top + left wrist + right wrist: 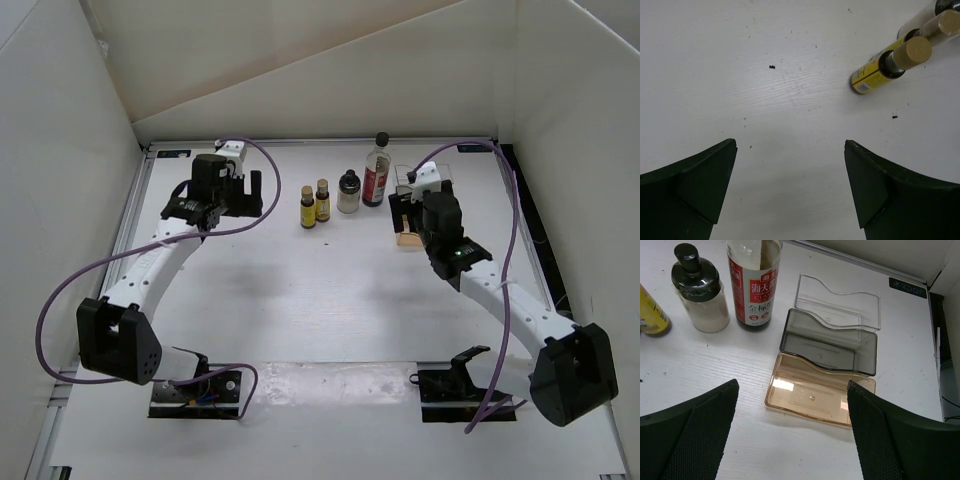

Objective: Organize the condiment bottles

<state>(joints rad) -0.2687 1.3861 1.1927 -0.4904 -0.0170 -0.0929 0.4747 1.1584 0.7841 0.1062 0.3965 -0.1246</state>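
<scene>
Two tiny amber glass bottles (308, 208) are wearing gold caps and yellow labels; the tall black-capped glass bottle (375, 180) is showing a red, white-lettered label.

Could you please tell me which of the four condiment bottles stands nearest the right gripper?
The tallest bottle, black-capped with a red label, at the right end of the row, next to the right gripper.

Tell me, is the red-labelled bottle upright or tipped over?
Upright. The red-labelled bottle stands on its base on the table, black cap on top, next to the short clear bottle.
</scene>
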